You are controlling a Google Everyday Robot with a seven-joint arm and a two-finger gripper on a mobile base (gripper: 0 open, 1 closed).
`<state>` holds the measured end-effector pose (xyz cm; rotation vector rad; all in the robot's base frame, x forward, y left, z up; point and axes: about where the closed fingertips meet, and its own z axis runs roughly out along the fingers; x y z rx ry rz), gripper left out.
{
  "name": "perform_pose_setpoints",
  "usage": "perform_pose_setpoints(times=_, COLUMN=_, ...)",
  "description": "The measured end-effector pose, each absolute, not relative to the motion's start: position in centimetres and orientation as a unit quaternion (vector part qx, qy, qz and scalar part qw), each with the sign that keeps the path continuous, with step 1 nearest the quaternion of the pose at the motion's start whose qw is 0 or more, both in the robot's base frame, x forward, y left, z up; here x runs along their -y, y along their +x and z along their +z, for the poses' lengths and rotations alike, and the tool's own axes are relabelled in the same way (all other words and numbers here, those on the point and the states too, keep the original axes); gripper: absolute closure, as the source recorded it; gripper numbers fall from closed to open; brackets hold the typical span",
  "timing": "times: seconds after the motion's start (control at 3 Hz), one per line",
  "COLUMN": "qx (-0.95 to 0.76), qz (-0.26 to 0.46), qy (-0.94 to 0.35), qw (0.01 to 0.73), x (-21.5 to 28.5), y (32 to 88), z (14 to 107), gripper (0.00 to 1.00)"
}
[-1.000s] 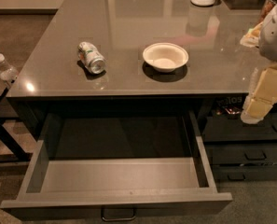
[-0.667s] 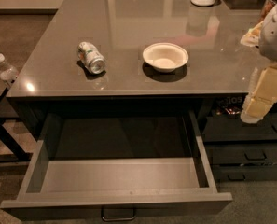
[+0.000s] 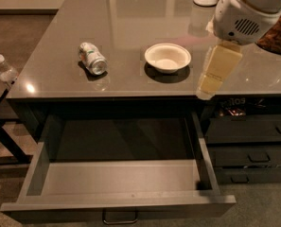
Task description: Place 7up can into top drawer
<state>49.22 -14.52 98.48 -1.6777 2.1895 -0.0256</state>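
Countertop (image 3: 130, 22) holds the 7up can (image 3: 92, 58); end effector (image 3: 210, 83) hovers near bowl (image 3: 167, 57).

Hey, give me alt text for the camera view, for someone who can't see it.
A 7up can lies on its side on a grey table, left of a white bowl, above the open top drawer. The gripper hangs over the table's right front edge, apart from the can.

Kitchen-like workspace: counter (image 3: 130, 27), drawers (image 3: 248, 129), robot claw (image 3: 219, 71) upper right.
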Motion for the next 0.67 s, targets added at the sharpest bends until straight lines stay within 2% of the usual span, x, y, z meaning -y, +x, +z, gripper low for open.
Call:
perform_pose_setpoints(times=0.33, qx=-0.779, qz=-0.009, qy=-0.597, qw=0.19, x=14.5, y=49.2, z=98.5, gripper=0.0)
perform_pose_setpoints(times=0.67, qx=-0.786, qz=0.007, qy=-0.583, qw=0.206, x=12.3, y=51.2, z=97.0, gripper=0.0)
